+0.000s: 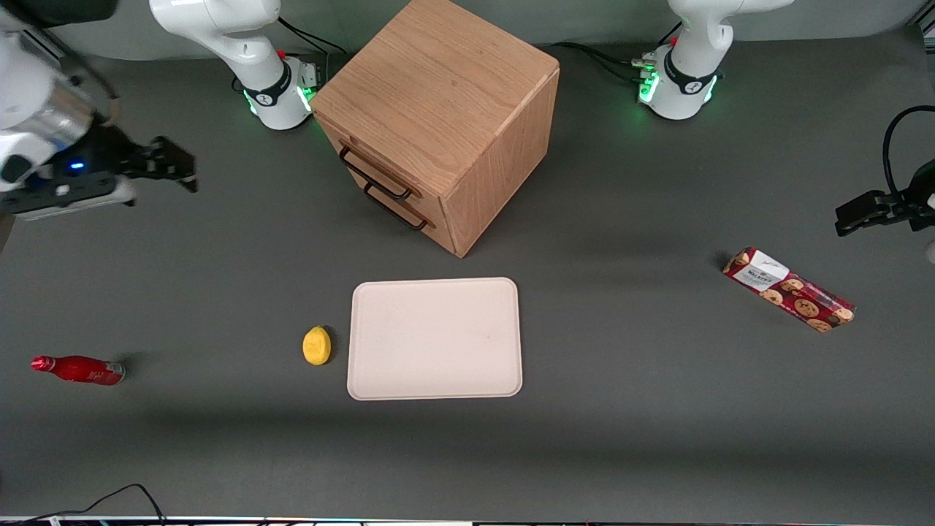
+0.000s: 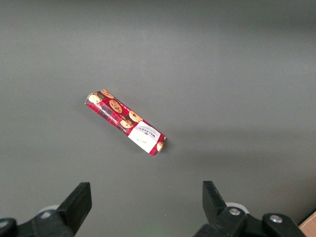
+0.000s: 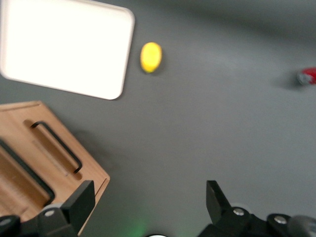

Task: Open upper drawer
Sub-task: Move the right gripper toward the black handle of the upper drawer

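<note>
The oak cube cabinet stands at the back middle of the table. Its upper drawer is closed, with a thin black bar handle above the lower drawer's identical handle. In the right wrist view the upper drawer's handle lies farther from the cabinet's bottom edge than the lower one. My right gripper hangs open and empty above the table, well off toward the working arm's end, apart from the cabinet. It also shows in the right wrist view, with bare table between the fingers.
A white tray lies nearer the front camera than the cabinet, with a yellow lemon beside it. A red bottle lies toward the working arm's end. A red cookie box lies toward the parked arm's end.
</note>
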Robot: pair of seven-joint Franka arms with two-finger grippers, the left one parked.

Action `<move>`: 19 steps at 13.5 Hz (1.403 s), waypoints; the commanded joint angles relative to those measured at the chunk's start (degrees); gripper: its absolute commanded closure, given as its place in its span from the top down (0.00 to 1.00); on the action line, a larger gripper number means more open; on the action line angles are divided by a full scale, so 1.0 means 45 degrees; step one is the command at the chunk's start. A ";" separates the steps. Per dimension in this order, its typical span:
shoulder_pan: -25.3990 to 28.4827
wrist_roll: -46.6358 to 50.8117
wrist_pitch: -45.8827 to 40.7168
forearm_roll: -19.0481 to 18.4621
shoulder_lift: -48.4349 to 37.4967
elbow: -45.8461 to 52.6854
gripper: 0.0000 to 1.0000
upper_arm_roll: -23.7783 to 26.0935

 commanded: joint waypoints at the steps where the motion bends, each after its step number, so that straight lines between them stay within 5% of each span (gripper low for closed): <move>1: 0.1728 0.0104 -0.0266 -0.0010 0.0206 0.0389 1.00 -0.0196; 8: 0.3881 0.0104 -0.0247 0.1259 0.0517 0.0410 1.00 -0.0294; 11: 0.3863 0.0085 -0.0247 0.1511 0.0888 0.0332 1.00 -0.0294; 14: 0.3746 -0.0168 -0.0266 0.2856 0.1280 -0.0096 1.00 -0.0664; 19: 0.3591 -0.1357 -0.0247 0.3017 0.1943 -0.0819 1.00 -0.0723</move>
